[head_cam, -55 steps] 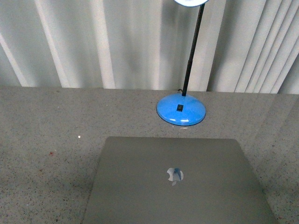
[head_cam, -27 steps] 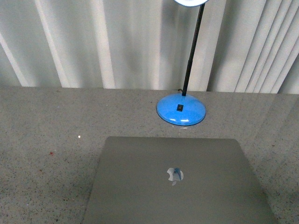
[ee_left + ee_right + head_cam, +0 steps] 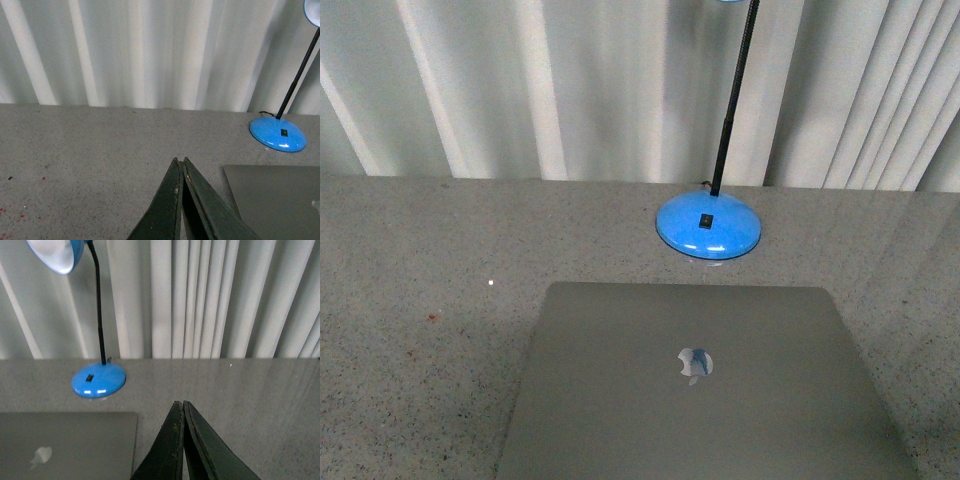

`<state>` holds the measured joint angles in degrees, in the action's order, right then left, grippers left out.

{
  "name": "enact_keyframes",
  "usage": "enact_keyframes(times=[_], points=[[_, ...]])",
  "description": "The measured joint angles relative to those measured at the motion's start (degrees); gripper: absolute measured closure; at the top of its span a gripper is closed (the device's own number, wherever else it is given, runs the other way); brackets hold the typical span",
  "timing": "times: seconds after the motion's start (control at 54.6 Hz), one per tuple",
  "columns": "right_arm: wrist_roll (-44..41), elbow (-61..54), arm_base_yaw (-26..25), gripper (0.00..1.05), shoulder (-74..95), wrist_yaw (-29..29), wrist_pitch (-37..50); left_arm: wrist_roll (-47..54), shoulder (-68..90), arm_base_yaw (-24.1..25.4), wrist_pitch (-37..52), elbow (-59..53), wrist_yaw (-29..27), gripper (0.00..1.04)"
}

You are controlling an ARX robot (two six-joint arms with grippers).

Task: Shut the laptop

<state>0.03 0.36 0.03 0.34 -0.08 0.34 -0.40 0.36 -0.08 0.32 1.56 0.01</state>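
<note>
Laptop (image 3: 705, 385) lies nearest me with its lid flat down on the speckled table (image 3: 410, 300), logo up, while my left gripper (image 3: 180, 162) and right gripper (image 3: 179, 405) sit pinched tight and empty to either side. Beyond it stands the blue lamp (image 3: 708, 226) (no containers anywhere); I judge a careless arm swing could knock it.

laptop (image 3: 700, 390): plain matte grey lid, shiny silver logo
lamp (image 3: 708, 226): glossy bright blue base, black stem
table (image 3: 420, 300): grey, finely speckled
curtain (image 3: 570, 90): white, vertical folds
left gripper (image 3: 180, 210): dark green-black
right gripper (image 3: 180, 447): dark green-black
</note>
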Motion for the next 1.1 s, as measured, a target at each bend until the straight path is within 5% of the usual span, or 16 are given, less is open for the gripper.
enact_keyframes(times=[0.238,0.788,1.099], points=[[-0.09,0.00,0.00,1.01,-0.09,0.00,-0.31,-0.02,-0.15,0.02,-0.22,0.00,-0.04,0.97],[-0.07,0.00,0.00,0.10,-0.09,0.00,-0.31,0.02,-0.15,0.00,-0.24,0.00,-0.04,0.06],[-0.07,0.00,0.00,0.07,-0.09,0.00,-0.31,0.13,-0.15,0.00,-0.24,0.00,-0.04,0.07]])
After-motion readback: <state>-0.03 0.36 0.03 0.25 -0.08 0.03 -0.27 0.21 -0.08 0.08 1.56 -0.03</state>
